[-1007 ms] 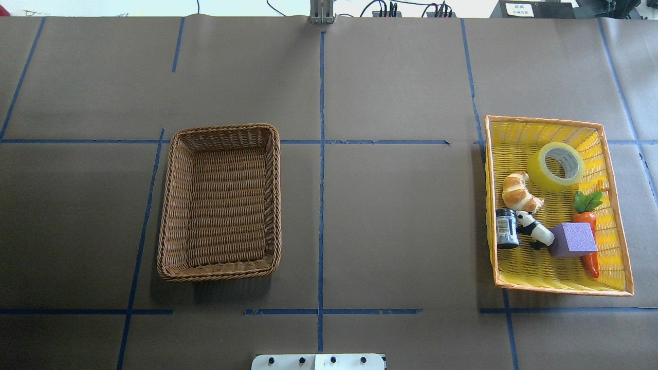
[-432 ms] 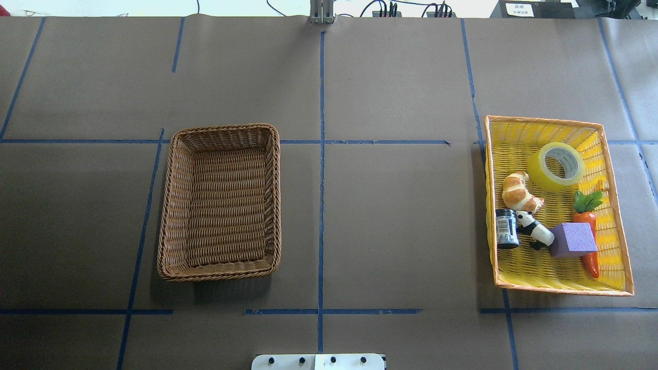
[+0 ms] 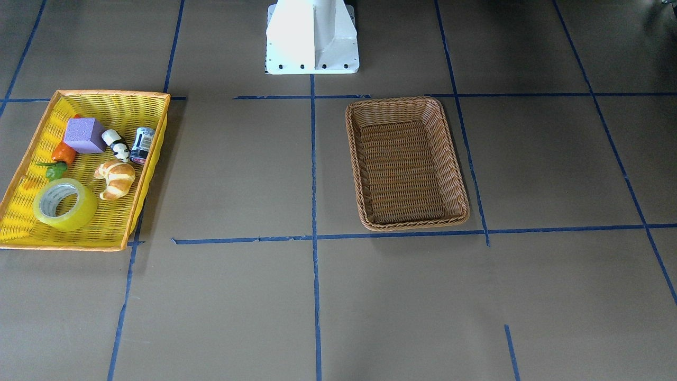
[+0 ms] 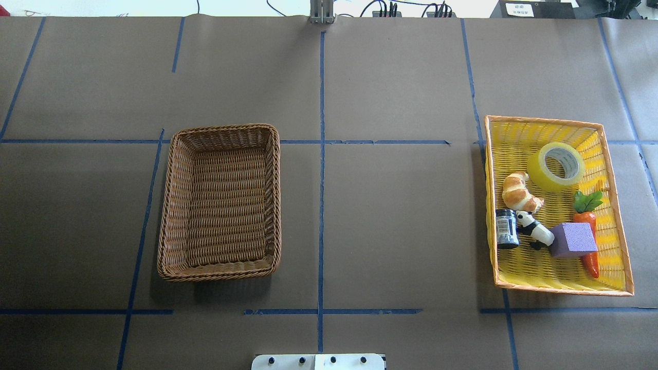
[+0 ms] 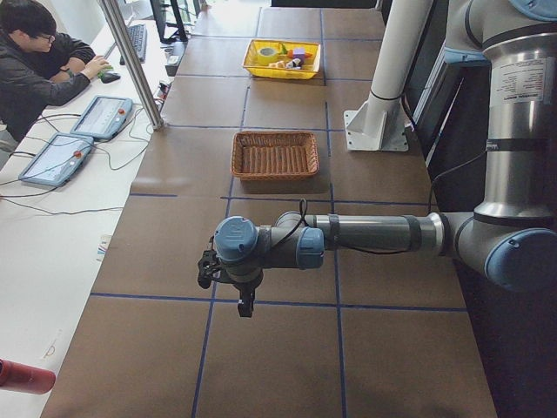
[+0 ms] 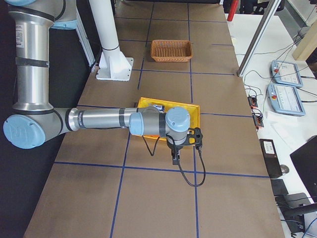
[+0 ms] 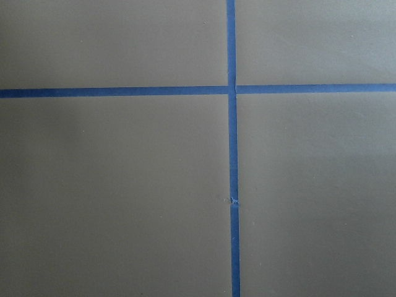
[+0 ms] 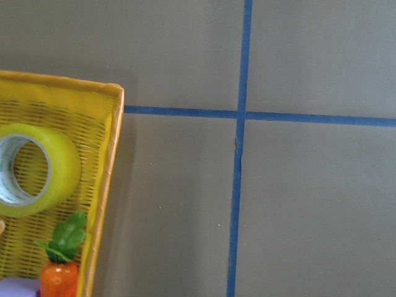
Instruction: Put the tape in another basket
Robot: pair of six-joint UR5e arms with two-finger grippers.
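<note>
Two baskets on the table (image 4: 401, 221). We are seeing the tape (image 4: 556, 166) lying in the yellow basket (image 4: 560, 288) by the right edge, the wicker basket (image 4: 226, 128) sitting well apart leftward. Left gripper (image 5: 246, 305), right gripper (image 6: 175, 159): both wide open.

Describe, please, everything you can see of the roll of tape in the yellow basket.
The tape is a wide roll of translucent yellow-green film on a white core with faint print inside. It lies tilted, hole mostly upward, on the floor of the yellow basket, toward the end farthest from the robot. The croissant and the carrot's leaves lie close by; whether they touch it is unclear. Nothing grips it.
</note>
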